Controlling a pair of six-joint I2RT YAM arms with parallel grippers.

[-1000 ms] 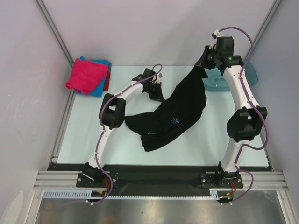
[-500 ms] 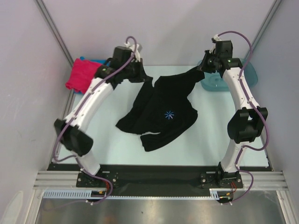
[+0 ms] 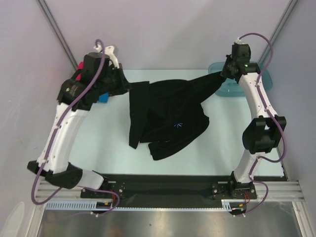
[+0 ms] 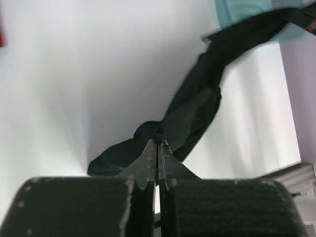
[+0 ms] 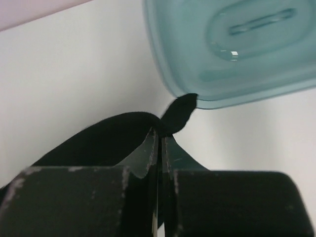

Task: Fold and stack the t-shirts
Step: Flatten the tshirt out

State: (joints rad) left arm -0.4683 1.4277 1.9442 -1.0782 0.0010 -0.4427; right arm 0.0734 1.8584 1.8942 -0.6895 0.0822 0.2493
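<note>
Left gripper (image 4: pixel 158 143) and right gripper (image 5: pixel 159 133), jaws pinched shut on a large black cloth t-shirt (image 3: pixel 168 111), stretch it above the pale table (image 3: pixel 98 143); even tension, level lowering should lay it flat.

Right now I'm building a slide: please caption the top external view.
Left hand and right hand pinch opposite ends of the black t-shirt, holding it stretched over the table.

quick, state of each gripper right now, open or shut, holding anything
Left gripper: closed, pinching one end of the black t-shirt.
Right gripper: closed, pinching the other end of the same shirt.
</note>
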